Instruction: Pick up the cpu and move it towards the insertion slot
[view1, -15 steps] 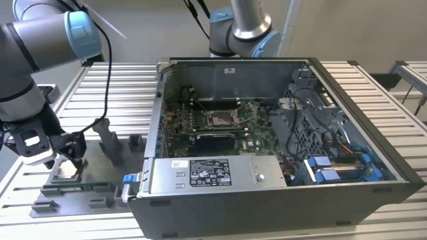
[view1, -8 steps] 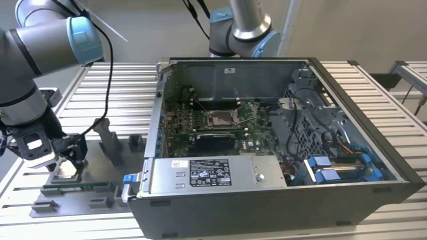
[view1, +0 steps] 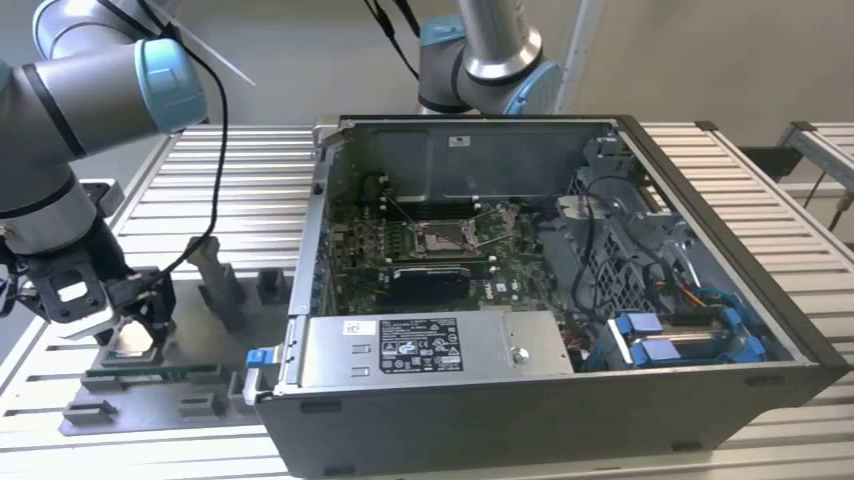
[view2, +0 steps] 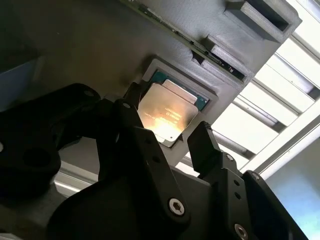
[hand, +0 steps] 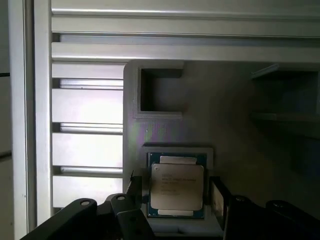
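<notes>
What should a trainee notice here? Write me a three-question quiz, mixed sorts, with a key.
1. True or false: the flat square silver-topped cpu hangs clear of its grey plastic holder.
2. The black claw has its jaws: A) shut on the cpu; B) open, flanking the cpu; C) gripping a cable.
3. Where is the silver-framed square insertion slot?
Key: 1 false, it lies in the holder's recess. 2 B. 3 Inside the open dark computer case, on its board.
</notes>
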